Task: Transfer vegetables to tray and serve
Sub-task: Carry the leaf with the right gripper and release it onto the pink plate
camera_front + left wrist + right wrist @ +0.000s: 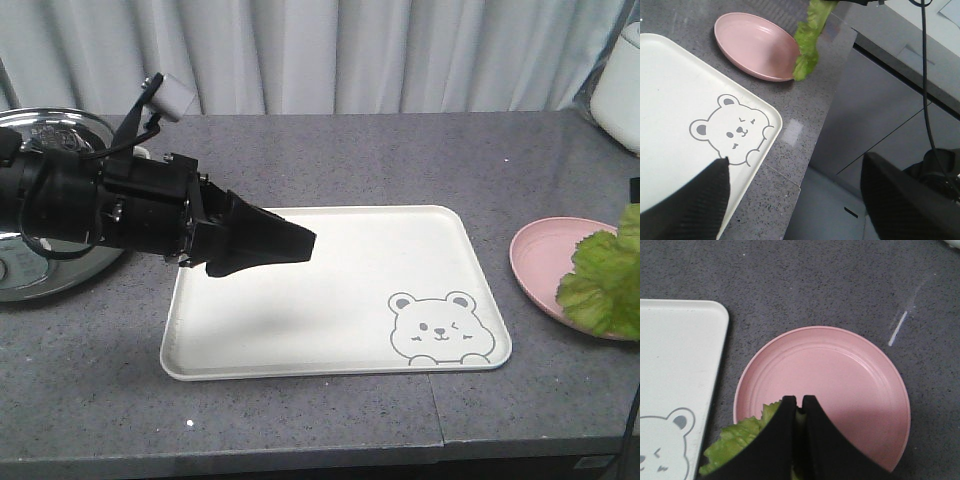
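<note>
far left of the worktop (400, 160): a steel lid (45, 130), partly behind the left arm.

left pincer (300, 243): hovers over the left part of the tray (340, 290). the left wrist view shows its two fingers (690, 205) well apart with nothing between them.

tray: cream-white, lies flat at the middle of the worktop with nothing on it. the bear drawing (440, 328) sits in its near right corner.

pink plate (545, 262): just right of the tray, with a strip of worktop between them.

lettuce leaf (605, 280): not yet on the tray. it hangs over the pink plate at its right side. the left wrist view shows it dangling with its lower end at the plate rim. cannot tell whether that end touches the plate.

right pincer (799, 401): fingers pressed together on the leaf, green showing in the narrow gap. crinkled blade spills out on the left.

handling, judged: light and limp, so the blade will droop and swing from any single hold. it tears and bruises easily, and may be damp and slippery. best hold is the pale rib, the one stiffer part. whether the present grip is on the rib cannot be seen. a gentle squeeze and slow carry should suit, with the free end laid on the tray first.
</note>
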